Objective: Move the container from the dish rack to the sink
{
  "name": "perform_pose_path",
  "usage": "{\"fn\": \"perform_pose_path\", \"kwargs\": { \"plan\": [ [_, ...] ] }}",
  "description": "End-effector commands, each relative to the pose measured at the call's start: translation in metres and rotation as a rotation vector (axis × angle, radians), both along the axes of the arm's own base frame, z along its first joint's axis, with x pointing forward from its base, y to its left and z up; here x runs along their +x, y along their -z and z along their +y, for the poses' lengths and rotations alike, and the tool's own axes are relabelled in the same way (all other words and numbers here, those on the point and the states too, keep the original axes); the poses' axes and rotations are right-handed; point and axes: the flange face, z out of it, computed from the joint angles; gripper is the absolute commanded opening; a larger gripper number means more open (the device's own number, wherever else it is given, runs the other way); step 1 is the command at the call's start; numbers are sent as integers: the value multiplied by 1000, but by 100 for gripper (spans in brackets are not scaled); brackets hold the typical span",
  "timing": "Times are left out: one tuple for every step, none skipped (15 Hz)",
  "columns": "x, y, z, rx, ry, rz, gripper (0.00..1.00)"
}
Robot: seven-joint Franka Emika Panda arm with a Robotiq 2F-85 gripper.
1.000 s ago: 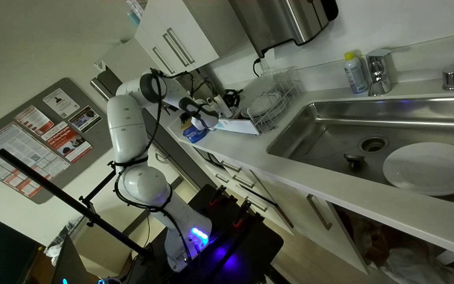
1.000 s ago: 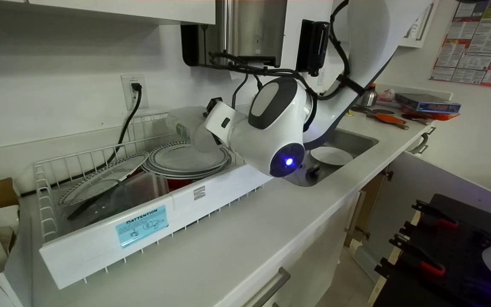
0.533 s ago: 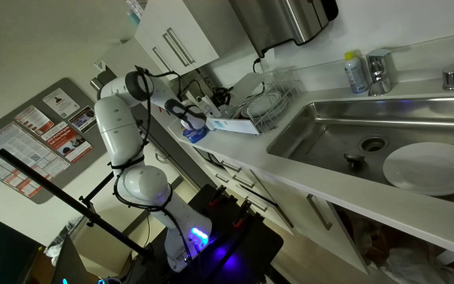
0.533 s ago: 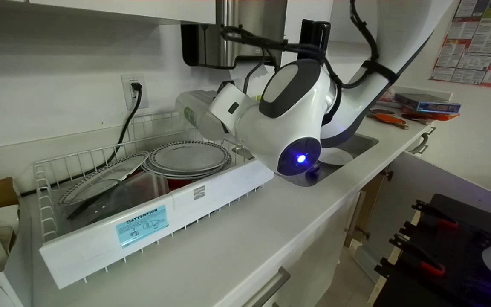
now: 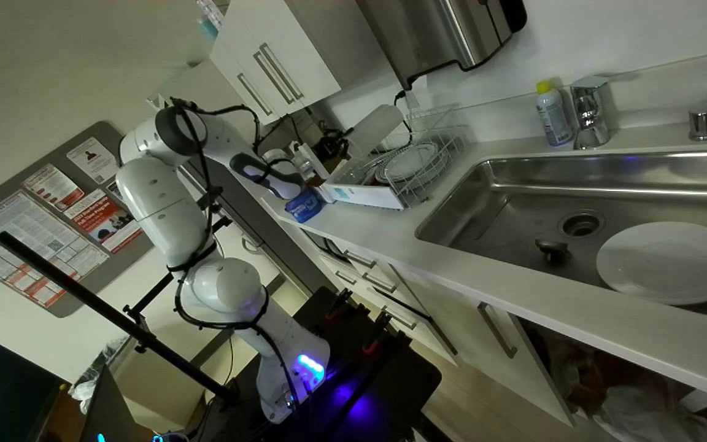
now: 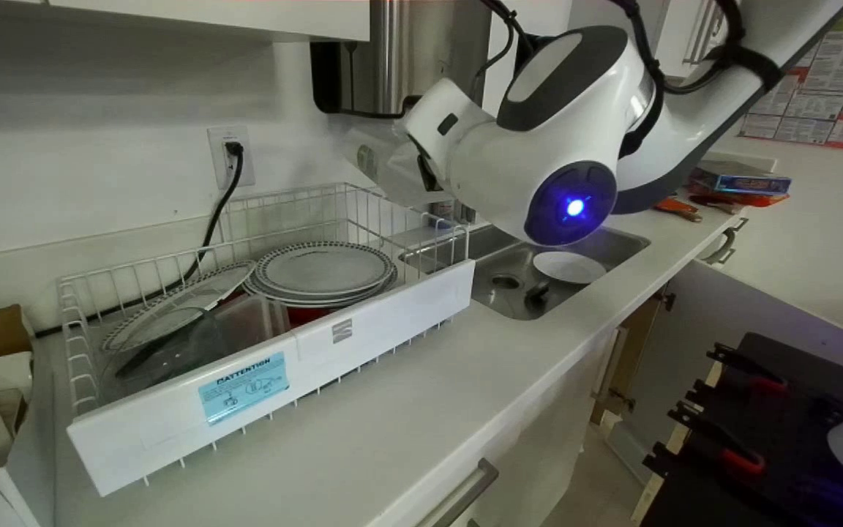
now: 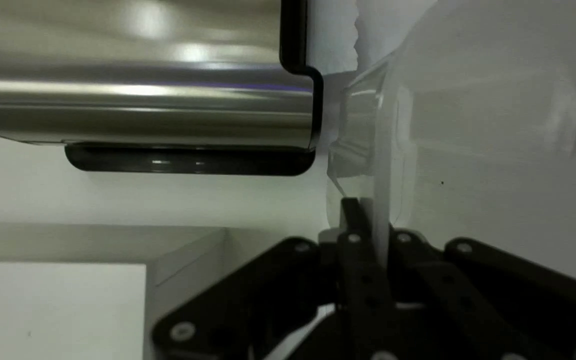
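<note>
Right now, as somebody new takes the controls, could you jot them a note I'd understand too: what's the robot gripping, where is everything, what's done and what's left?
The gripper is closed on an edge of the see-through container.
The container is in the air, higher than the dish rack, not in the sink.
A white plate lies in the sink near the drain.
Done: container gripped and out of the dish rack.
Left: carry it to the sink, lower it, release; probably best kept off the plate.
</note>
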Motion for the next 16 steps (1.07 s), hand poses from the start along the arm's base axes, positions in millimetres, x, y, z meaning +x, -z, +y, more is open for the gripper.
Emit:
{"fn": "perform_pose_path", "kwargs": {
  "plan": [
    [-24,-19,-32,4,68,31,1],
    [-28,-20,-41,14,97,34,1],
    [-32,-22,-49,20,125,37,1],
    [-37,-23,-60,28,158,35,1],
    [-41,-23,-70,39,173,39,1],
    [-44,-24,-82,52,182,34,1],
    [-46,-26,-93,63,193,35,1],
    [-46,-27,-106,80,194,35,1],
    [-47,-29,-117,100,195,36,1],
    [-47,-30,-128,125,188,49,1],
    [-45,-30,-141,150,174,66,1],
    [-43,-30,-151,169,167,77,1],
    [-39,-30,-164,194,149,95,1],
    [-36,-30,-175,210,136,108,1],
    [-33,-29,-187,225,118,125,1],
    [-29,-28,-198,232,105,136,1]
  ]
}}
